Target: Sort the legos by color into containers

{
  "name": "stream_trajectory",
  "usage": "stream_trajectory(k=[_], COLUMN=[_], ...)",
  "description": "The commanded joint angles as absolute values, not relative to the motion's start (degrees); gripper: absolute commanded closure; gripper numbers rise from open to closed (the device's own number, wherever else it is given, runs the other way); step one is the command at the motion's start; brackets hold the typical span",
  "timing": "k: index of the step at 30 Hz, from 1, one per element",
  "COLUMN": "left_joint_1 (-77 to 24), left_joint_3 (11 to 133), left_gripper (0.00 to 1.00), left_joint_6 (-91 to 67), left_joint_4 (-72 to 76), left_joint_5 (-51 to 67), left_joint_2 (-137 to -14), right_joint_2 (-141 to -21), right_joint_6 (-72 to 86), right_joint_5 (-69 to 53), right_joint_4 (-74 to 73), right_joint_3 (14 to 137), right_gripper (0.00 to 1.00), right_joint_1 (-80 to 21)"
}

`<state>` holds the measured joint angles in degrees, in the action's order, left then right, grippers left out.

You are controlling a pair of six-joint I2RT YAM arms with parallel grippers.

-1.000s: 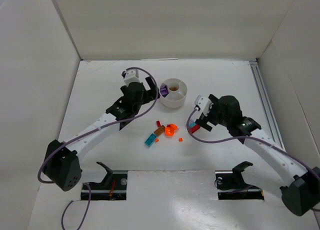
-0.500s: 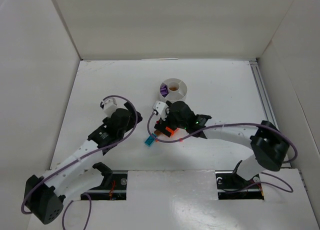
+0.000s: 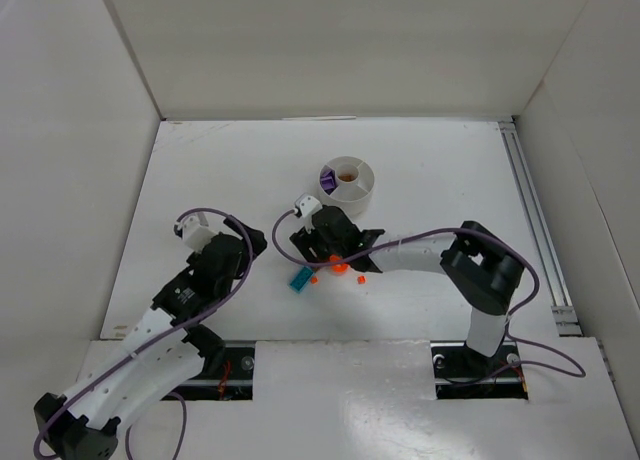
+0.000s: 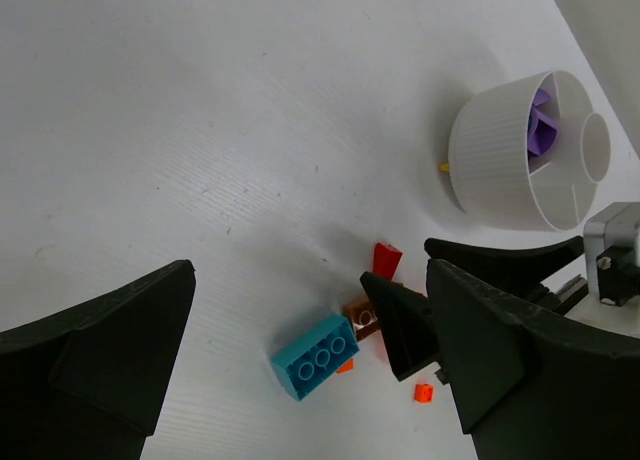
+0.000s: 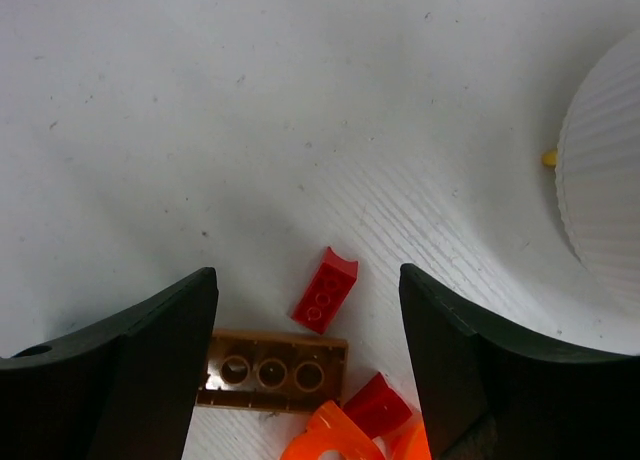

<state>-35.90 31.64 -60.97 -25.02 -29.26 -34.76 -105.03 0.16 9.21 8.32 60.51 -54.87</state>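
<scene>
The legos lie in a small pile on the white table. A teal brick (image 3: 298,278) (image 4: 315,356) is nearest to me, beside a brown plate (image 4: 362,315) (image 5: 272,370). A red brick (image 5: 325,290), a second red piece (image 5: 378,405) and orange pieces (image 3: 337,267) (image 5: 330,442) lie around it. My right gripper (image 3: 312,248) (image 5: 305,315) is open low over the pile, its fingers either side of the brown plate and red brick. My left gripper (image 3: 252,242) (image 4: 310,380) is open and empty, left of the pile. The round white dish (image 3: 362,192) (image 4: 490,165) holds purple pieces (image 3: 326,180) (image 4: 540,120).
A tiny orange stud (image 4: 423,393) lies loose right of the teal brick. A small yellow bit (image 5: 548,158) rests against the dish wall (image 5: 605,195). White walls enclose the table on three sides, and a metal rail (image 3: 528,220) runs along its right edge.
My right arm has swung left from beside the pile to right over it, and its jaws have narrowed a little. My left arm has pulled back from the dish toward the near left.
</scene>
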Motion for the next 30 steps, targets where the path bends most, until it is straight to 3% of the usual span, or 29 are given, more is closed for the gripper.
stream_trajectory(k=[1, 3, 11, 14, 30], left_joint_1=[-35.9, -35.9, -35.9, -35.9, -35.9], left_joint_3=[31.3, 31.3, 31.3, 31.3, 31.3], left_gripper=[0.0, 0.0, 0.0, 0.0, 0.0], left_joint_6=[-61.0, -60.4, -59.2, -59.2, -59.2], left_joint_4=[-26.3, -26.3, -25.2, -25.2, -25.2], left_joint_5=[-30.7, -30.7, -30.7, -30.7, -30.1], left_joint_2=[-34.9, -35.5, -36.6, -36.6, -38.2], right_joint_2=[-105.9, -107.4, -108.5, -108.5, -108.5], right_joint_6=[4.1, 5.3, 6.9, 6.9, 6.4], right_joint_5=[11.3, 11.3, 10.8, 10.8, 12.9], right_joint_4=[12.8, 12.8, 12.8, 12.3, 9.9], right_joint_3=[63.3, 63.3, 62.0, 62.0, 61.4], right_gripper=[0.24, 0.29, 0.32, 0.43, 0.43], right_joint_1=[-55.2, -55.2, -55.7, -55.7, -55.7])
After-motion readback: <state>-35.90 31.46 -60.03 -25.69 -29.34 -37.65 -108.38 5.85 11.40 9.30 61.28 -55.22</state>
